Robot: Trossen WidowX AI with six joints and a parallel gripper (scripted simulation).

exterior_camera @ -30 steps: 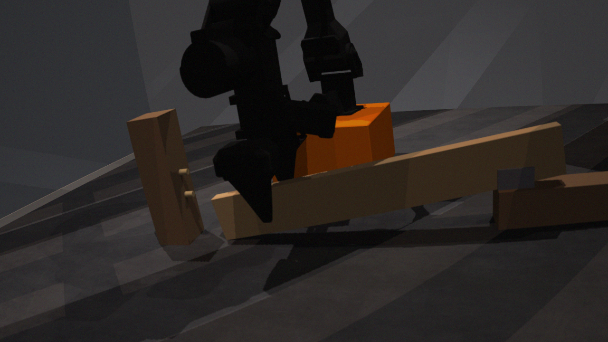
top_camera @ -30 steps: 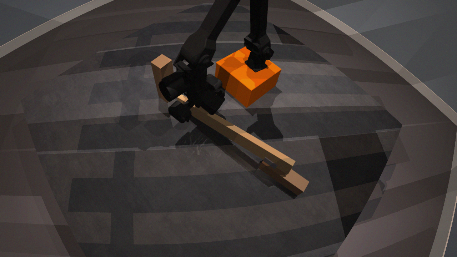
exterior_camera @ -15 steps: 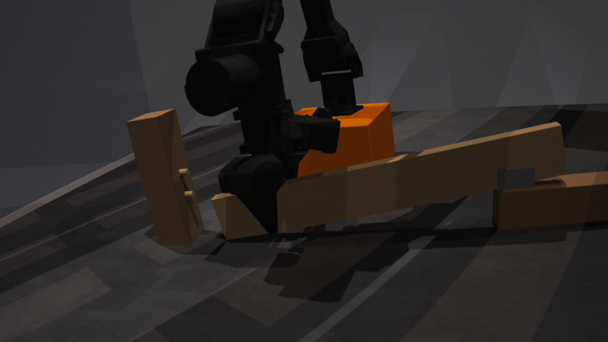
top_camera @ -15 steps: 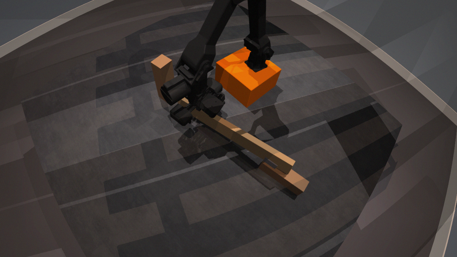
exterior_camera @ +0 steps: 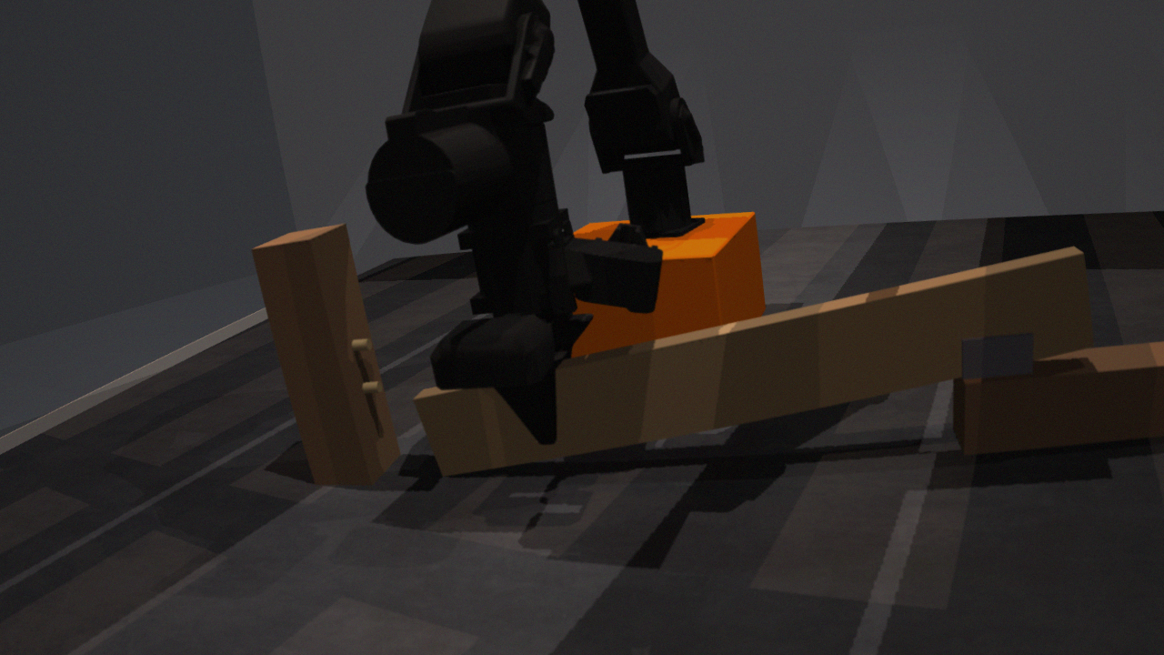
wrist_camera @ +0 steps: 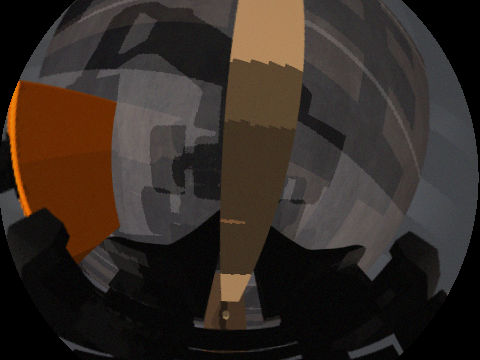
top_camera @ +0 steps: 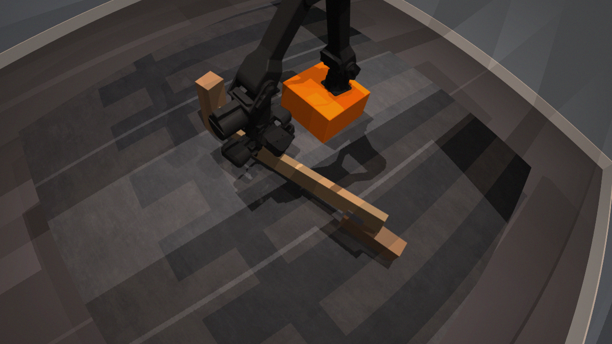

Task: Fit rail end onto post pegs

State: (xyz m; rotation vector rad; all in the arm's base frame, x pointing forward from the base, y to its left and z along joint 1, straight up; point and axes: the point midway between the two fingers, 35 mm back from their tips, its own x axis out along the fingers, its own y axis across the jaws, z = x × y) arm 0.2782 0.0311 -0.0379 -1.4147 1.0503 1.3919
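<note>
The long wooden rail (top_camera: 325,184) (exterior_camera: 814,358) (wrist_camera: 263,107) slopes, with its far end in the grey bracket (exterior_camera: 997,356) on the low footboard block (top_camera: 387,243) (exterior_camera: 1058,407) and its near end down on the table. The short wooden post (top_camera: 210,90) (exterior_camera: 313,342) stands a small gap in front of that near end. Its two pegs (exterior_camera: 365,366) point at the rail and are bare. My gripper (top_camera: 252,150) (exterior_camera: 536,411) (wrist_camera: 236,214) is shut on the rail close to its near end, with one finger on each side face.
The orange base block (top_camera: 325,102) (exterior_camera: 699,277) (wrist_camera: 63,160) of the arm stands just behind the rail. The table's raised pale rim (top_camera: 556,123) curves round at the right.
</note>
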